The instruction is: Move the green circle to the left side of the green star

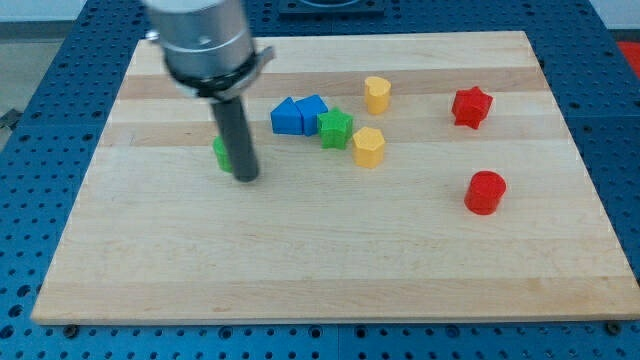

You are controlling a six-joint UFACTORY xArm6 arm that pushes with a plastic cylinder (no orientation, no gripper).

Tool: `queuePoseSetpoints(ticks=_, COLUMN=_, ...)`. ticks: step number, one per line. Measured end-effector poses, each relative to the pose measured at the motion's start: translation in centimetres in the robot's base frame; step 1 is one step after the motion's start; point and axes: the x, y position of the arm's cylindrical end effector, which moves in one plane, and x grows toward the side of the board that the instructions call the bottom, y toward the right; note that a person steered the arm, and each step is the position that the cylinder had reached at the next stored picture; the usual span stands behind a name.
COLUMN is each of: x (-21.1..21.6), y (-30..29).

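The green circle (pixel 221 153) lies left of the board's middle, mostly hidden behind my rod. My tip (pixel 246 178) rests on the board just right of and below it, touching or nearly touching it. The green star (pixel 336 129) sits well to the view's right of the circle, pressed against two blue blocks (pixel 299 115) on its left. A yellow block (pixel 368 146) touches the star's right side.
A second yellow block (pixel 377 94) stands above the star. A red star (pixel 471 106) is at the upper right and a red cylinder (pixel 485 192) below it. The wooden board (pixel 300 270) lies on a blue perforated table.
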Motion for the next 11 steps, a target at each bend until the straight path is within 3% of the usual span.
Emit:
queuePoseSetpoints(ticks=1, x=-0.3, y=1.2)
queuePoseSetpoints(ticks=2, x=2.2, y=-5.5)
queuePoseSetpoints(ticks=3, x=1.2, y=-12.0)
queuePoseSetpoints(ticks=5, x=-2.2, y=-7.1)
queuePoseSetpoints(ticks=6, x=-2.3, y=-4.9)
queuePoseSetpoints(ticks=8, x=0.0, y=-6.9)
queuePoseSetpoints(ticks=11, x=-2.6, y=1.5)
